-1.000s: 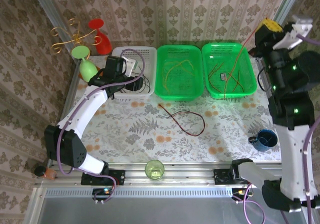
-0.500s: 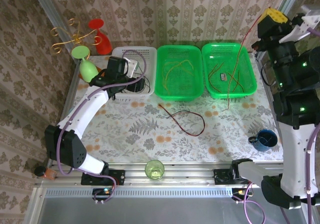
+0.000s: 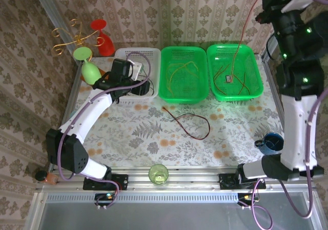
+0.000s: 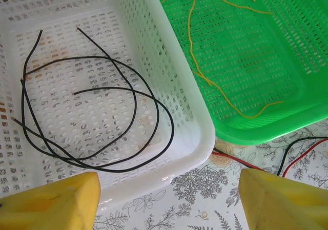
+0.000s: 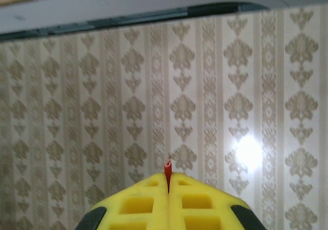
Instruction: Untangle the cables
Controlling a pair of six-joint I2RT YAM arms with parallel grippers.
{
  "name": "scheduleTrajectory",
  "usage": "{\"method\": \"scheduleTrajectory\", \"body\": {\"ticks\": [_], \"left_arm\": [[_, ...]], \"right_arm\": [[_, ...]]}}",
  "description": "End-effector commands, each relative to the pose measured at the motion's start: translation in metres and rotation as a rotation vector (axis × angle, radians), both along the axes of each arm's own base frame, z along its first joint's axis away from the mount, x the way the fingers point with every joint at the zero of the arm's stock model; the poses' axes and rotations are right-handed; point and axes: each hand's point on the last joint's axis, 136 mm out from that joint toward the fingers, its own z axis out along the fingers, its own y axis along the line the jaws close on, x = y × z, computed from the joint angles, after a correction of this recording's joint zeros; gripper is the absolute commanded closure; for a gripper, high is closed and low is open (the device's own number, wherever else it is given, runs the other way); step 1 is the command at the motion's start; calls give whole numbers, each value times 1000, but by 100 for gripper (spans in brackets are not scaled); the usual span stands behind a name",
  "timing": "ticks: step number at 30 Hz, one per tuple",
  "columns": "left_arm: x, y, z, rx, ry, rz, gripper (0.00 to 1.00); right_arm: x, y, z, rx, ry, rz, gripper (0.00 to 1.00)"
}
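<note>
Right hand (image 5: 168,181) pinching red cable (image 3: 241,41), rising higher. Cable tip, earlier over desk (image 3: 128,132), now hanging over right green basket (image 3: 237,97). Left hand (image 4: 164,202) staying spread above white basket (image 4: 201,138).

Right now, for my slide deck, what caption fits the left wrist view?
Open left gripper above a white basket of black cables, beside a green basket holding yellow cables.
</note>
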Motion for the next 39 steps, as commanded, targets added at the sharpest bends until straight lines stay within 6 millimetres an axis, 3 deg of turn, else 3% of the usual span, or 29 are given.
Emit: {"method": "scheduleTrajectory", "body": {"ticks": [1, 6, 12, 18, 23, 27, 30, 34, 39], "left_arm": [[-11, -3, 4, -30, 10, 2, 27], [-15, -4, 1, -29, 15, 0, 27], [-15, -4, -2, -28, 20, 1, 27], [-14, -5, -3, -33, 20, 1, 27], [-13, -6, -3, -34, 22, 1, 26], [-18, -14, -3, -36, 25, -18, 26], [-20, -17, -5, -31, 29, -28, 26], [-20, -18, -6, -27, 32, -32, 26], [-19, -20, -6, -28, 30, -32, 25]], "right_arm": [[50, -19, -40, -31, 130, -118, 100], [96, -37, -95, -19, 296, -176, 100], [121, -52, -172, 27, 459, -252, 100], [131, -86, -262, 111, 678, -454, 100], [131, -114, -317, 131, 793, -641, 100], [130, -141, -333, 175, 832, -749, 100], [129, -161, -335, 220, 820, -844, 100], [133, -177, -334, 218, 803, -960, 100], [122, -194, -350, 232, 882, -1138, 100]]}}
